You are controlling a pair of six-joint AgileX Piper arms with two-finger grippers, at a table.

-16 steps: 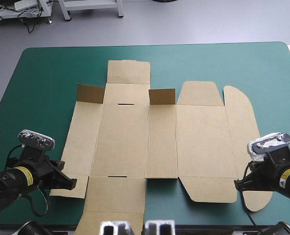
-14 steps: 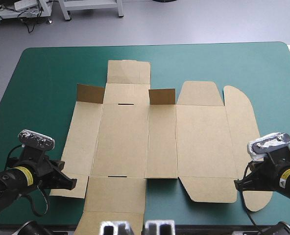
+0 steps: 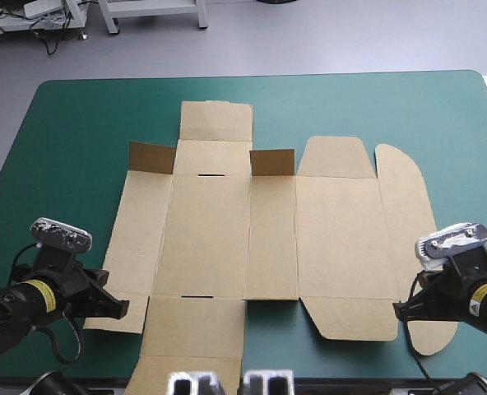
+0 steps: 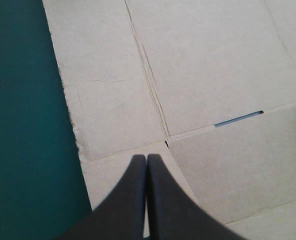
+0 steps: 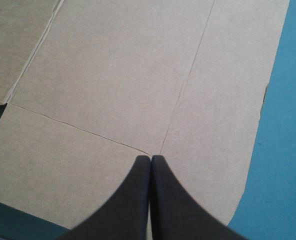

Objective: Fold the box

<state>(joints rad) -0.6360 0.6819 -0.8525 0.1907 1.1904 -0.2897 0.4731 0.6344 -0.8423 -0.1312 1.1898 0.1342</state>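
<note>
Brown box (image 3: 227, 239) mostly flat, mid-frame. Left gripper (image 3: 122, 309) and right gripper (image 3: 398, 310), lower corners, both pinched closed, empty. Risk: closed tips shove the sheet instead of catching a flap.

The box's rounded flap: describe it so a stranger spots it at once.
On the teal-green table lies the brown box, a cut sheet. Go to its right end, near the right gripper. The rounded flap there alone has a long curved outer edge; neighbours are straight-cut.
</note>
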